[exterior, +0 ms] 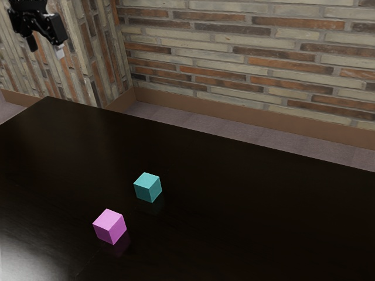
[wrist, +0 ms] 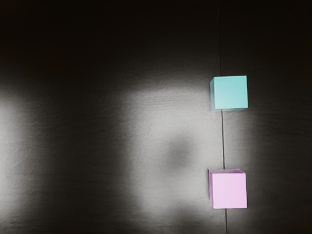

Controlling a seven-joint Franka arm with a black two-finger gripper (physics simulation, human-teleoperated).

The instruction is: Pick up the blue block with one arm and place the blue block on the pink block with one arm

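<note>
Reaching step: my jaws hang high, empty, their gap I cannot tell; next, descend squarely over the blue block [exterior: 147, 187] near the pink block [exterior: 109, 226]

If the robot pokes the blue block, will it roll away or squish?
Probably not roll: the blue block is a cube resting flat on the table, so it would likely slide. Its sharp, straight edges suggest it is stiff, not squishy. Its flat sides should be easy to pinch.
</note>
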